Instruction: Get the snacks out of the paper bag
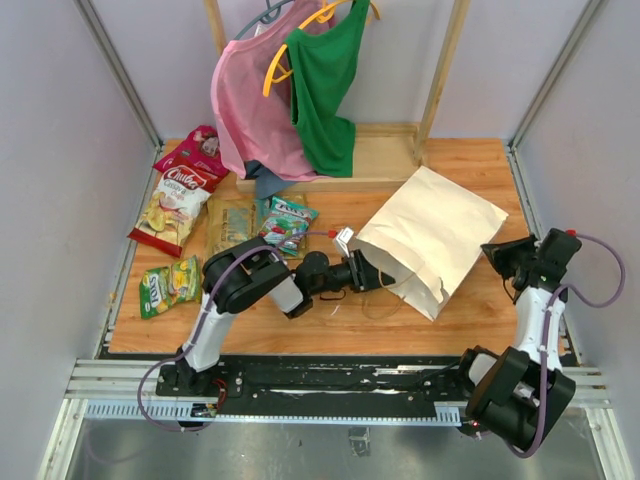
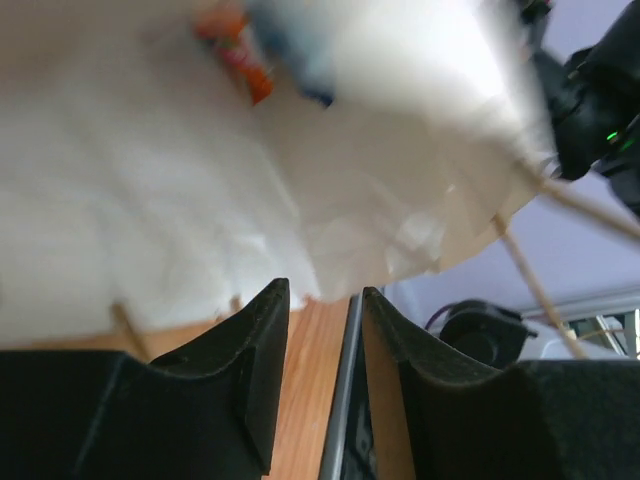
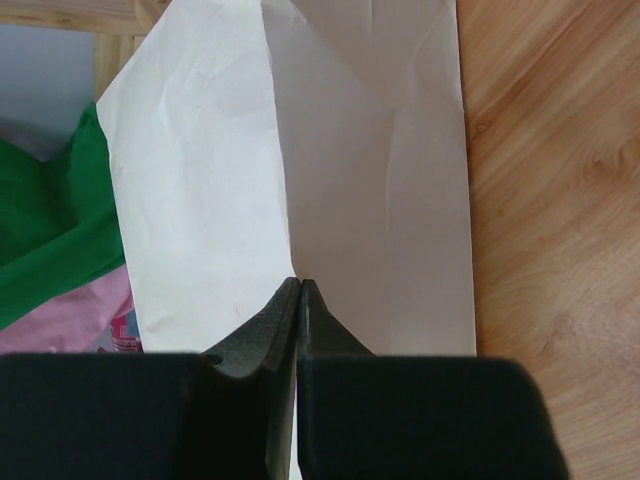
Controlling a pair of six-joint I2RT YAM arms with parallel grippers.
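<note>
The cream paper bag [image 1: 432,232] lies on its side on the wooden tabletop, with its mouth toward the left. My left gripper [image 1: 360,270] is at that mouth, its jaws a little apart with nothing between them [image 2: 325,295]. The bag's paper [image 2: 150,190] fills the view just beyond the tips. A blurred orange and blue snack [image 2: 240,55] shows against it. My right gripper [image 1: 498,252] sits at the bag's closed end, shut [image 3: 301,284]; I cannot tell whether paper is pinched. Several snacks lie at the left: red [image 1: 197,150], white-and-red [image 1: 176,205], yellow-green [image 1: 168,285], tan [image 1: 230,228], teal [image 1: 288,225].
A pink garment [image 1: 255,110] and a green garment [image 1: 325,90] hang from hangers on a wooden rack, whose base [image 1: 385,160] runs along the back of the table. Grey walls close in both sides. A metal rail [image 1: 330,380] holds the arm bases at the front.
</note>
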